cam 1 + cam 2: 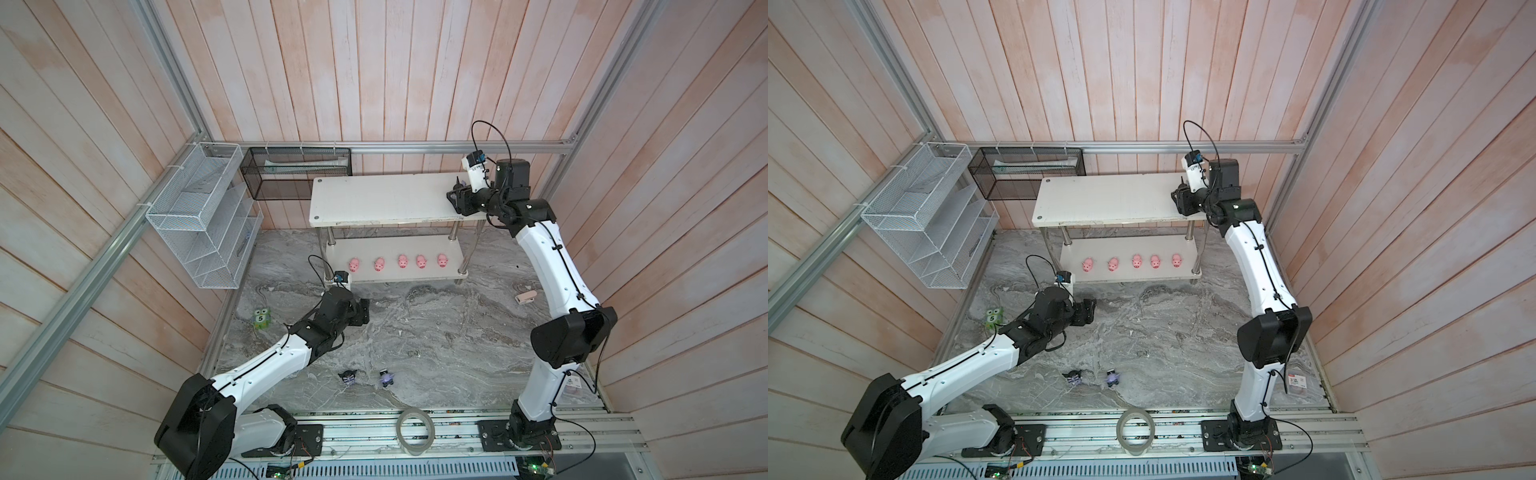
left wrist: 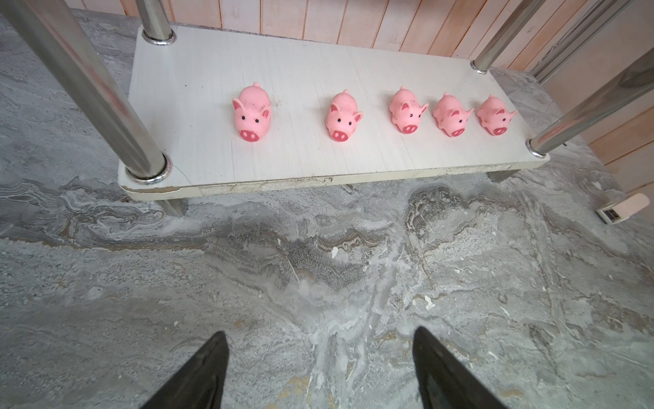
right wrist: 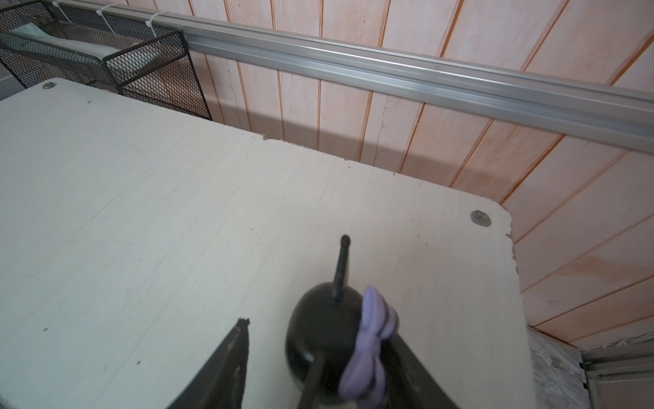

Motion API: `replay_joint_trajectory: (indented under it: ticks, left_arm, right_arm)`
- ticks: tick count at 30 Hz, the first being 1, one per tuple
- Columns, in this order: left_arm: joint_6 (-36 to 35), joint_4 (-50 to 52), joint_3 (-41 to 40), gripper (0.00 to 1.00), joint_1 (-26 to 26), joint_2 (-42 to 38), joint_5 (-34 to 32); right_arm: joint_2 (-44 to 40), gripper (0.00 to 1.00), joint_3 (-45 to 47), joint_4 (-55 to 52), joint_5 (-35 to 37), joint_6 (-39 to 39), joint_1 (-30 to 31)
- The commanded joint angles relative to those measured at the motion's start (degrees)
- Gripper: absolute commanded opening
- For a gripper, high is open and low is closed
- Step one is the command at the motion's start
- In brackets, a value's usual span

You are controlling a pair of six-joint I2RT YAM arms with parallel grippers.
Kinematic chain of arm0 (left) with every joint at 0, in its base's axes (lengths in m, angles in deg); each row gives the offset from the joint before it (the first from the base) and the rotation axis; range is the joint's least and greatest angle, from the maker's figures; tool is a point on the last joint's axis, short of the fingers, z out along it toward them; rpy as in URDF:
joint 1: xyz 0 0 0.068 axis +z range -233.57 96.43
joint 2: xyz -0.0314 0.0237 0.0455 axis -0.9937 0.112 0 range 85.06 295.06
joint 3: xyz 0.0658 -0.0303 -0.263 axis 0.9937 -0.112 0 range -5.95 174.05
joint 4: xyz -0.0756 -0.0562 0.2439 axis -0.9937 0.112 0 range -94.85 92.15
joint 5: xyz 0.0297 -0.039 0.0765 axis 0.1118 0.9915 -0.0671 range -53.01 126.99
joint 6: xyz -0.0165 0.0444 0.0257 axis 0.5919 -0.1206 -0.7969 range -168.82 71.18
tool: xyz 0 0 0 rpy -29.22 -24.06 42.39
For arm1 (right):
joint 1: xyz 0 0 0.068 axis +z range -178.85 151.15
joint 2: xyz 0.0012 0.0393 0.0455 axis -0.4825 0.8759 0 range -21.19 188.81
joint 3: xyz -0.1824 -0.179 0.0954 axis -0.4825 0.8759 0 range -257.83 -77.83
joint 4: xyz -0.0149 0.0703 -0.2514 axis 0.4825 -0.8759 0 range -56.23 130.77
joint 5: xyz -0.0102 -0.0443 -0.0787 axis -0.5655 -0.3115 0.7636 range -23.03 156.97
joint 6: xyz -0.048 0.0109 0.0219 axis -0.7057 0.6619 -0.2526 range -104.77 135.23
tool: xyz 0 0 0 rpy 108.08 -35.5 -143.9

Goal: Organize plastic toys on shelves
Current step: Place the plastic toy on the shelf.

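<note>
The right hand is spread around the figurine near the top shelf's right edge. Withdraw gently, without tipping it.

The two-tier rack stands at the back of the tabletop. Five pig figures sit in a row on its lower board; one pointed-eared figurine is at the upper board's right end. Two more figurines lie well in front, side by side. A mesh basket hangs behind the rack's left end.
</note>
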Motion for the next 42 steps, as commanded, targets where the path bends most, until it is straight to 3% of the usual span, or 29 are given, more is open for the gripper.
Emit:
replay_joint_trajectory:
  ticks: [1, 9, 42]
  left_arm:
    - [-0.16, -0.6, -0.87, 0.82, 0.34, 0.31, 0.66]
    - [-0.07, -0.87, -1.09, 0.82, 0.3, 0.32, 0.86]
    - [0.15, -1.16, -1.77, 0.82, 0.28, -0.22, 0.77]
  right_arm:
    - [-4.41, 0.58, 3.56, 3.79, -0.96, 1.97, -0.38]
    - [-7.46, 0.59, 7.06, 5.75, -2.75, 3.92, -0.53]
    - [-5.26, 0.59, 5.5, 7.3, -10.64, 8.65, -0.38]
